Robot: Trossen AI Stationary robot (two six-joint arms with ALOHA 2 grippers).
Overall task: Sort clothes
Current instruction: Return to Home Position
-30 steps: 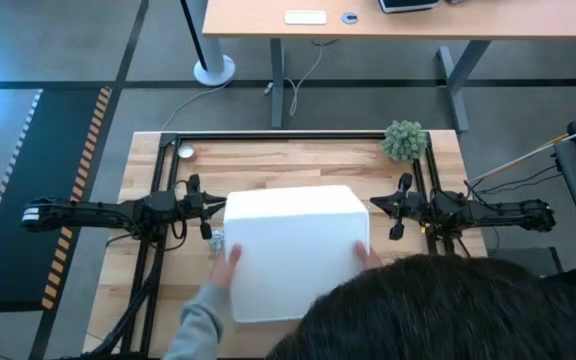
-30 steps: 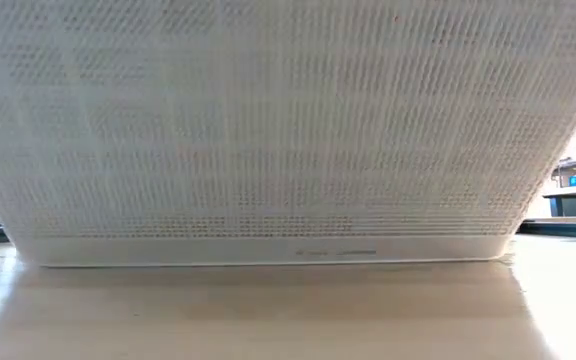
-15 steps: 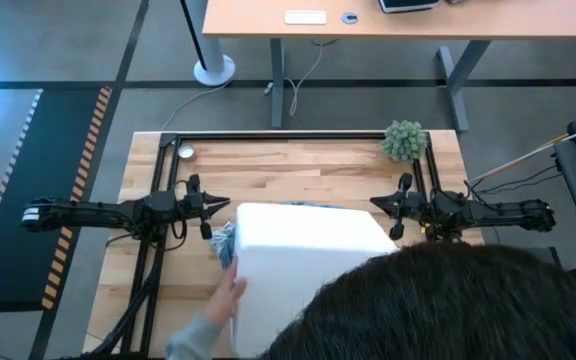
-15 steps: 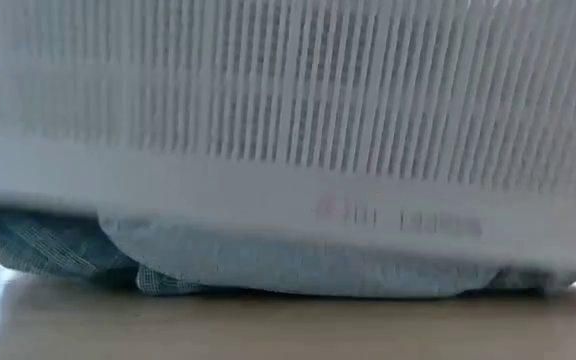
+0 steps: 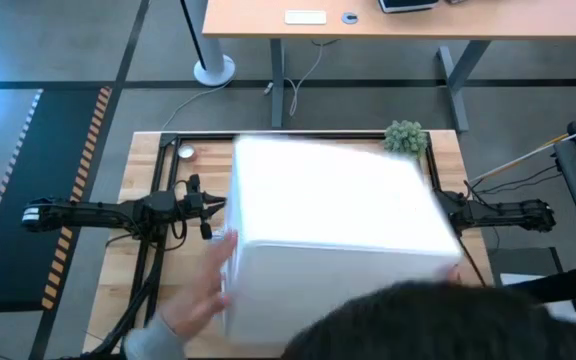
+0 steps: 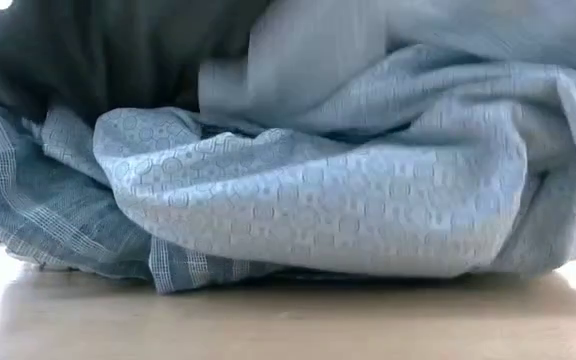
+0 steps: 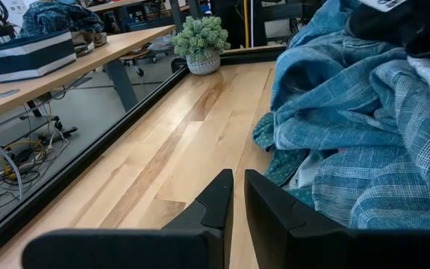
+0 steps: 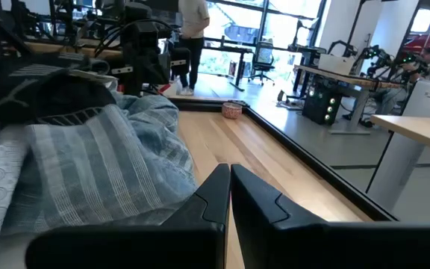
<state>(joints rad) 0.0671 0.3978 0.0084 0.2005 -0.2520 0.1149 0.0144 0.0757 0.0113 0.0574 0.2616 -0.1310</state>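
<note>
Overhead, unmarked white basket (image 5: 333,235), clothes (image 6: 318,190) heaped, no legible writing

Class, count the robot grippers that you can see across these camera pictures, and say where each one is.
2. The left gripper rests shut at the table's left side, beside the pile of clothes. The right gripper rests shut at the right side; the raised basket hides it from above.
</note>
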